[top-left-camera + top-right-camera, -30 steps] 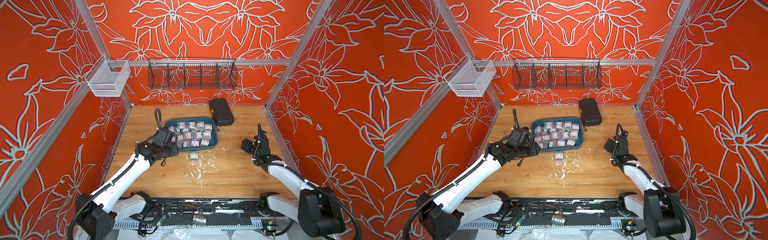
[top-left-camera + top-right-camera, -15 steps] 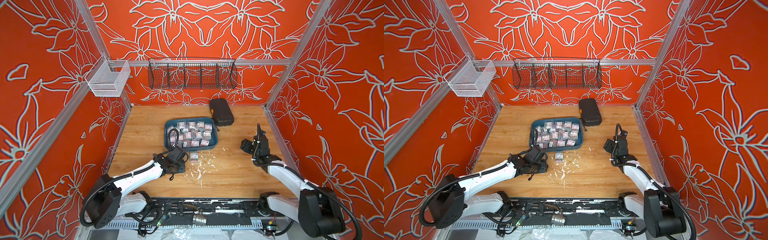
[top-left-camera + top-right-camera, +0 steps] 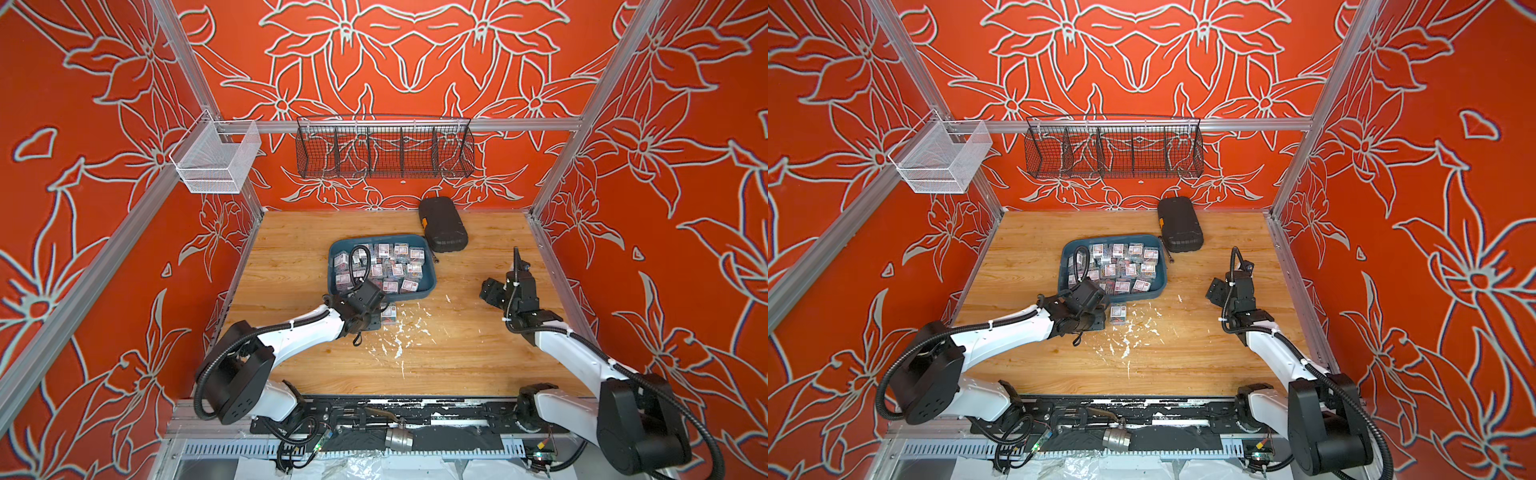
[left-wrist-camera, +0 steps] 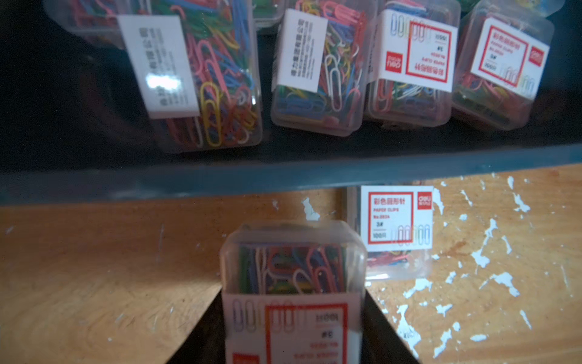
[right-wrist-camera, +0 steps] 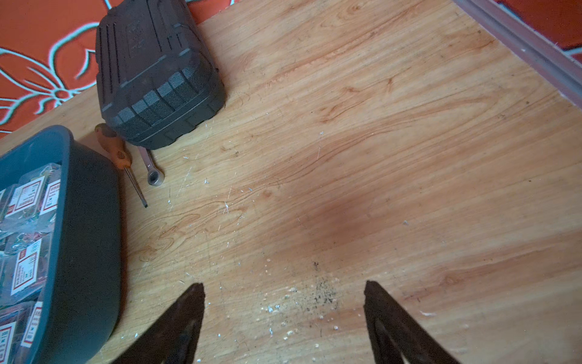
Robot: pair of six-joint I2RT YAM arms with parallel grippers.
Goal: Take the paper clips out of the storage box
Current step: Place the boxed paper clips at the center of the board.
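Now the left claw [image 4: 293, 288] is closed partway on one clear box of paper clips [image 4: 293, 258], held just outside the near wall of the teal storage box [image 4: 283, 173]; whether it touches the wooden surface [image 4: 110, 268] I cannot tell. A second clip box [image 4: 395, 230] lies flat on the surface just beside it, label up. The other paper clips [image 3: 386, 266] sit jumbled inside the storage box. Well apart to the right, the right claw [image 5: 283, 285] stands wide open and empty over bare wood, the black hard case [image 5: 151, 69] beyond.
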